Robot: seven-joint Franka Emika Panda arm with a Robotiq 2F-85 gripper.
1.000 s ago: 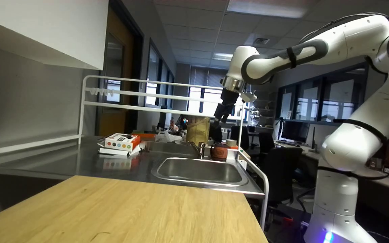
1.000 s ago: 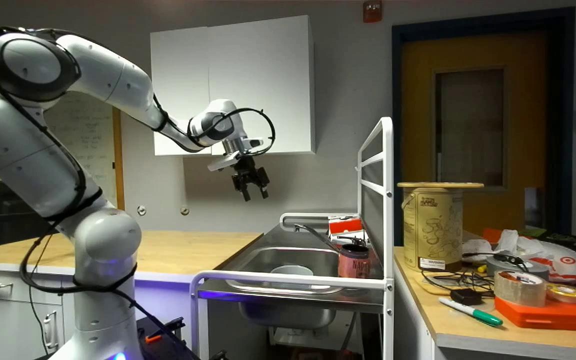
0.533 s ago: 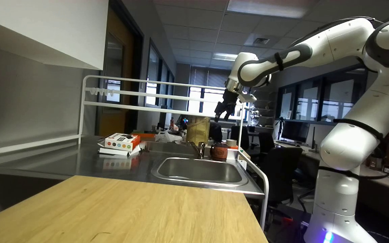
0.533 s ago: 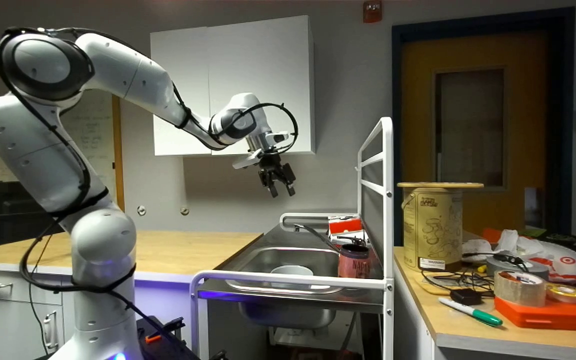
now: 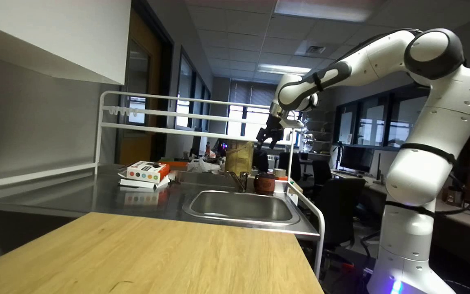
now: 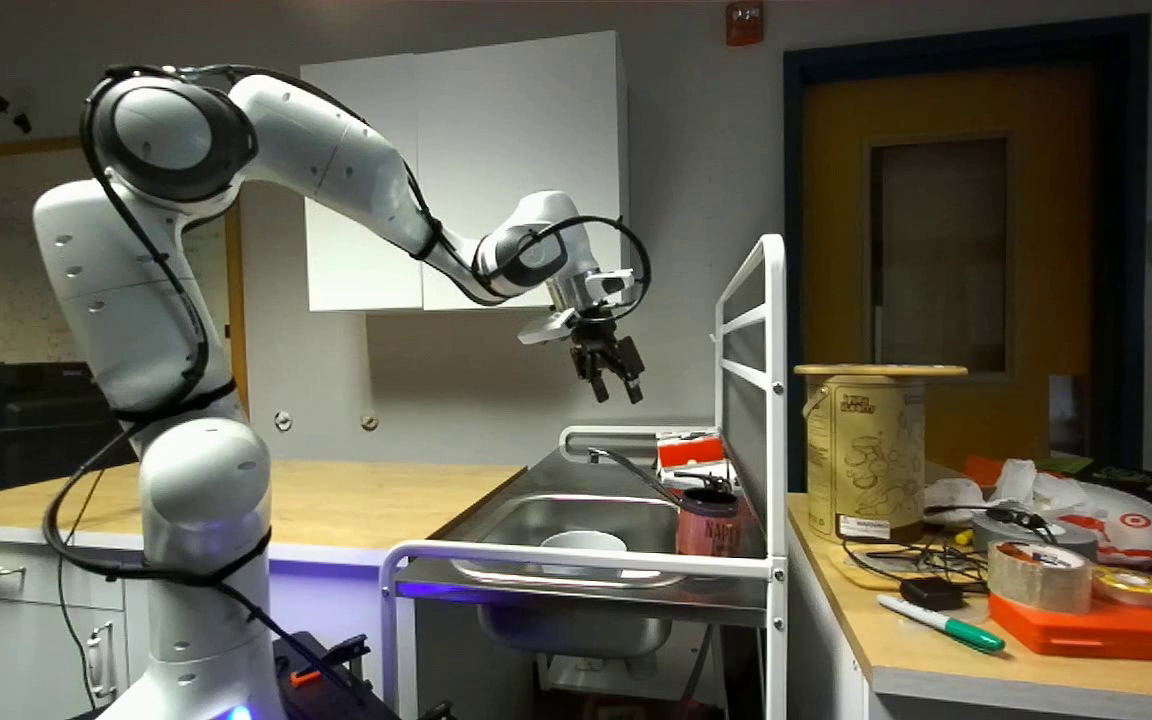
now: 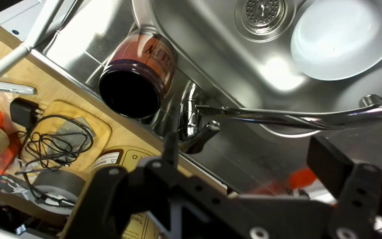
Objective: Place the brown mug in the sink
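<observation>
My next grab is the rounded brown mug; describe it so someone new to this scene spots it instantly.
Find the rectangular stainless-steel sink, then the curved chrome faucet beside it. Next to the faucet's base, just outside the sink, stands the rounded reddish-brown mug. Its dark rim and dark lettering set it apart from the shiny faucet and the round white dish in the sink.
</observation>
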